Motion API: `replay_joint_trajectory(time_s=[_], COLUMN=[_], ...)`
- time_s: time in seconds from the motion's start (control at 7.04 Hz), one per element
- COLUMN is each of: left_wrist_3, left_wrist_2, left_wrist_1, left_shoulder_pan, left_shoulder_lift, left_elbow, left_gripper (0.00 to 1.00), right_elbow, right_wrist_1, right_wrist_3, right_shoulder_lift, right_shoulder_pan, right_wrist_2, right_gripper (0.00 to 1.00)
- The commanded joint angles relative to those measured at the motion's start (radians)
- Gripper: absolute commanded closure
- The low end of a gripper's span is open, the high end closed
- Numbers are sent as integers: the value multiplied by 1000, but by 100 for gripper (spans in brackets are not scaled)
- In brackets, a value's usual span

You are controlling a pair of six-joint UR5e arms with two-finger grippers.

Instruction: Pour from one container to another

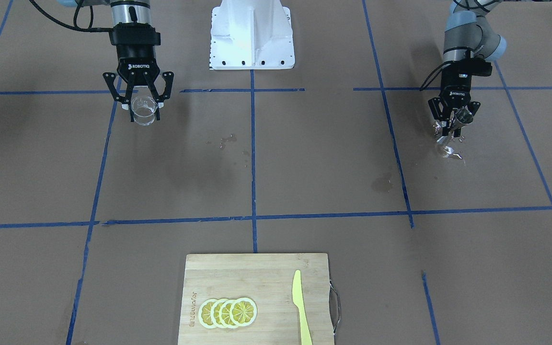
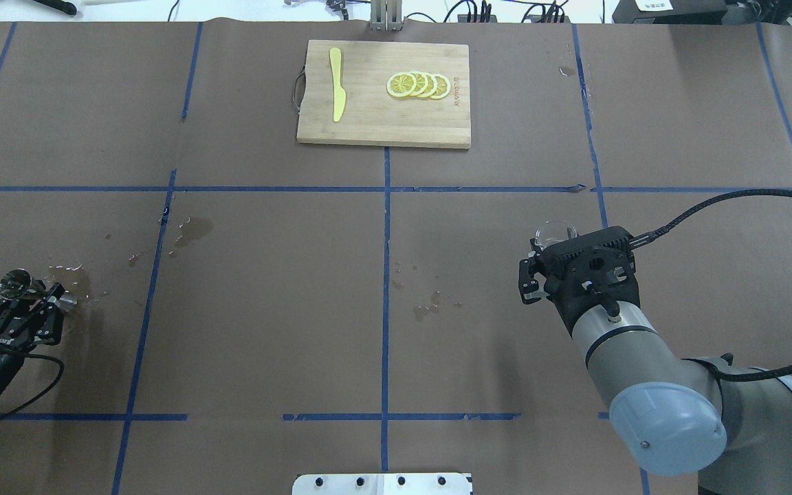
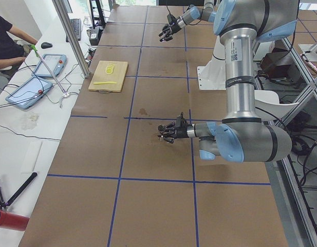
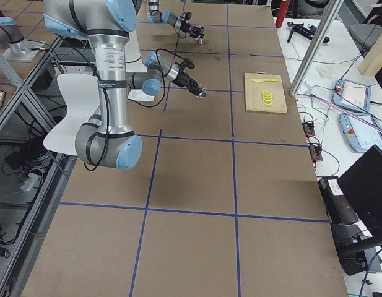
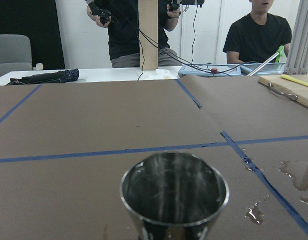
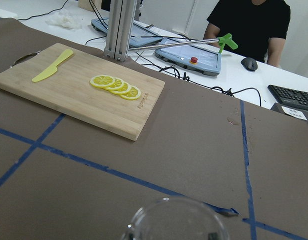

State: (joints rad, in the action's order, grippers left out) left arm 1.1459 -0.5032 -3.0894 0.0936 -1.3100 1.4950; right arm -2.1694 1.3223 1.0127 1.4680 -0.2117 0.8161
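The clear glass measuring cup (image 1: 143,111) sits upright between the fingers of my right gripper (image 1: 144,103), which is shut on it. Overhead, only the cup's rim (image 2: 554,232) peeks out past the right gripper (image 2: 551,253). The right wrist view shows that rim (image 6: 173,225) at the bottom edge. My left gripper (image 1: 454,125) is shut on the steel jigger (image 1: 459,117) by its waist, far out at the table's left end. In the overhead view the jigger (image 2: 16,283) stands upright in the left gripper (image 2: 51,302). Its open mouth (image 5: 173,192) shows low in the left wrist view.
Wet patches lie around the jigger (image 2: 76,282), near the tape line (image 2: 190,230) and mid-table (image 2: 427,306). A bamboo cutting board (image 2: 368,124) at the far edge carries lemon slices (image 2: 418,84) and a yellow knife (image 2: 336,93). People sit beyond the far edge (image 5: 256,35).
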Motion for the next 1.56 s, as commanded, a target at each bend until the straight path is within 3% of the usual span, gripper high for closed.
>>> replay_joint_trajectory(time_s=[0.0, 0.28, 0.57, 0.85, 1.42], left_wrist_3=[-2, -3, -15, -18, -21], left_wrist_2=[-1, -3, -84, -251, -642], left_wrist_1=[0, -8, -15, -14, -14], left_shoulder_pan=[0, 0, 3, 8, 20], left_shoulder_lift=[0, 3, 35, 183, 339], left_elbow=[1, 4, 48, 178, 238], left_gripper=[56, 0, 0, 0, 3], right_elbow=[-1, -7, -6, -6, -1], right_wrist_1=[0, 0, 0, 0, 2], right_wrist_3=[1, 1, 1, 1, 1], right_shoulder_lift=[0, 0, 0, 0, 6], right_shoulder_pan=[0, 2, 2, 2, 2], right_wrist_2=[0, 0, 0, 0, 0], right_gripper=[91, 91, 91, 91, 91])
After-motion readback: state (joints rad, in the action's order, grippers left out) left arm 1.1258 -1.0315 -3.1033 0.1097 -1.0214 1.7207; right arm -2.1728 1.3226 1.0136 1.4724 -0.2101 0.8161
